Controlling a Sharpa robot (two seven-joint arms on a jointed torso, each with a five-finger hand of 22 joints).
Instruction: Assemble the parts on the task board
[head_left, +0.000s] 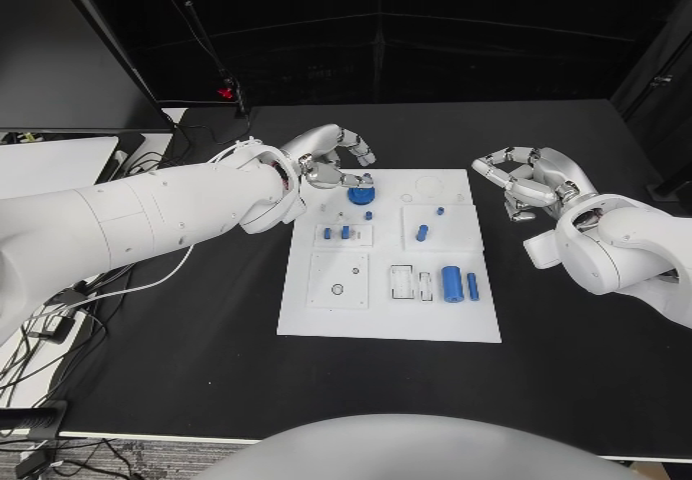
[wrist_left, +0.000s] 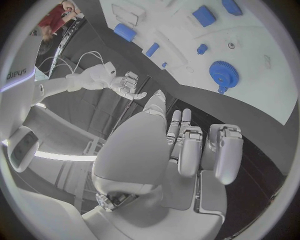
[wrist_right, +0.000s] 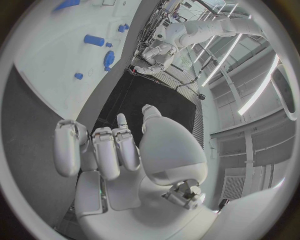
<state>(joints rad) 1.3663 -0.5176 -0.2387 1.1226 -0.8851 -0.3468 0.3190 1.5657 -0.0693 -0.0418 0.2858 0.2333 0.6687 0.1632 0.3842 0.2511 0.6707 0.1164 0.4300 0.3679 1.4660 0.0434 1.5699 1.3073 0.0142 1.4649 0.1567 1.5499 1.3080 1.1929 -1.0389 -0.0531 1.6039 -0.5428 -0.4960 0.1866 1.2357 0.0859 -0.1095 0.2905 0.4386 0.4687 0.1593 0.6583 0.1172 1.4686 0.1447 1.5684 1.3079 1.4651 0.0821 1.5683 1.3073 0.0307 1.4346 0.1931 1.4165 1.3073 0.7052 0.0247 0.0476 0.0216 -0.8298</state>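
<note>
Table (head_left: 173, 360) black, carrying the white task board (head_left: 325, 315) between the two arms.

Left hand (head_left: 329, 160) hangs over the board's far corner on its own side. Its fingers (wrist_left: 228, 152) are loosely curled and apart; the left wrist view shows nothing between them, so it holds nothing.

Right hand (head_left: 531, 182) sits off the board's opposite edge, over bare table. Fingers (wrist_right: 106, 150) half bent, apart, holding nothing.

Blue gear (head_left: 361, 195) lies on the board just under and beside the left fingertips; whether they touch it I cannot tell.

Large blue cylinder (head_left: 451, 284) lies well away from both hands, nearer the robot's side of the board. Small blue pegs (head_left: 343, 233) lie between the gear and that cylinder.

Judgement: step in hand is a grasp of the gear by the left hand. To do it well: descend straight, pinch across the rim, lift level, avoid nudging the pegs close by. Right hand should stay clear.
</note>
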